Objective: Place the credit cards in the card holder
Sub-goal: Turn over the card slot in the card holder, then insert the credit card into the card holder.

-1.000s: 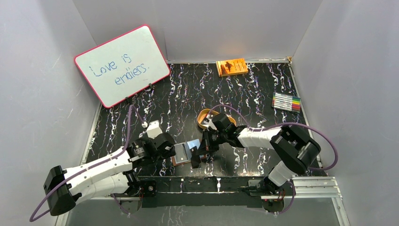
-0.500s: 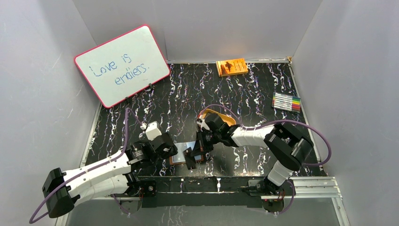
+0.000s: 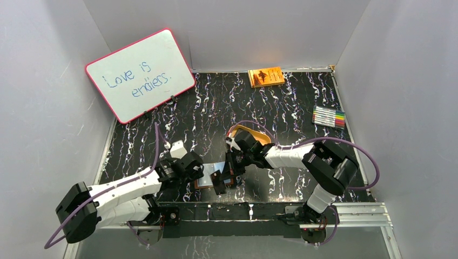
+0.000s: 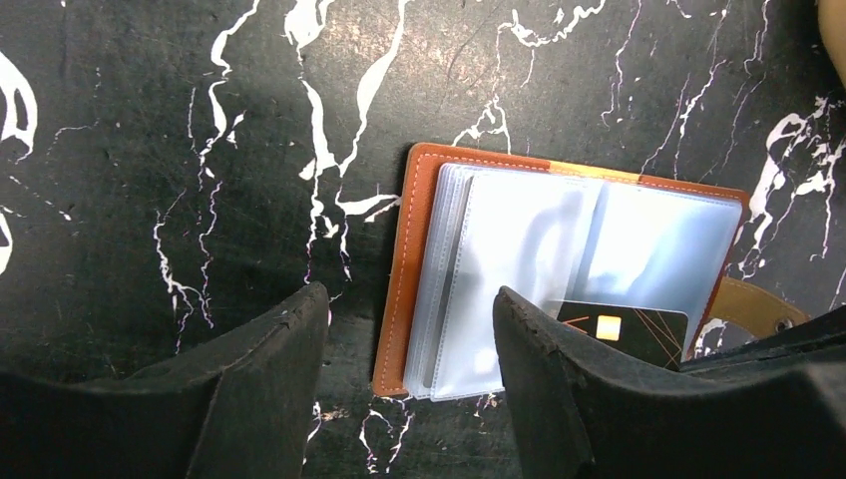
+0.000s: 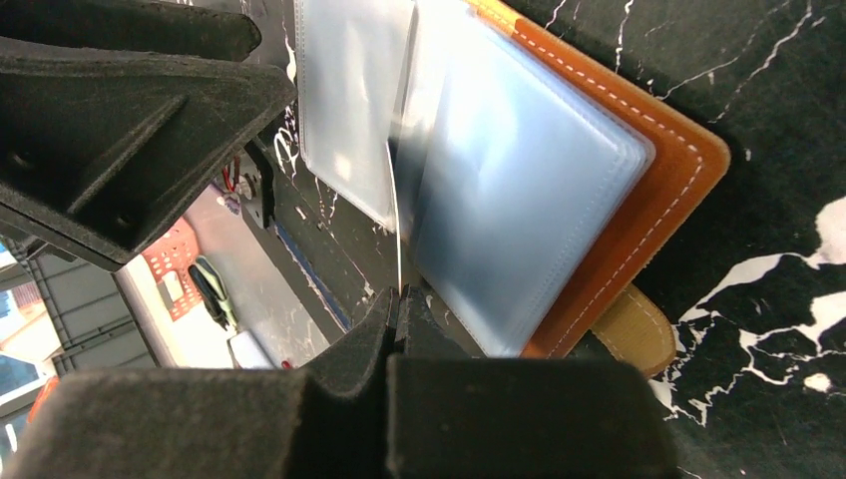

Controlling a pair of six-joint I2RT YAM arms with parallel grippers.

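Observation:
The card holder lies open near the table's front edge, brown leather with clear plastic sleeves. My right gripper is shut on a dark credit card with a gold chip. In the right wrist view the card stands edge-on against the sleeves at the holder's near edge. My left gripper is open and empty, its jaws straddling the holder's left edge from just above. In the top view the left gripper and the right gripper flank the holder.
A tan oval tray sits just behind the right arm. An orange book lies at the back edge and a pack of markers at the right. A whiteboard leans at the back left.
My right gripper has moved left with the card to the holder's near edge. My left gripper has lowered slightly, closer to the holder.

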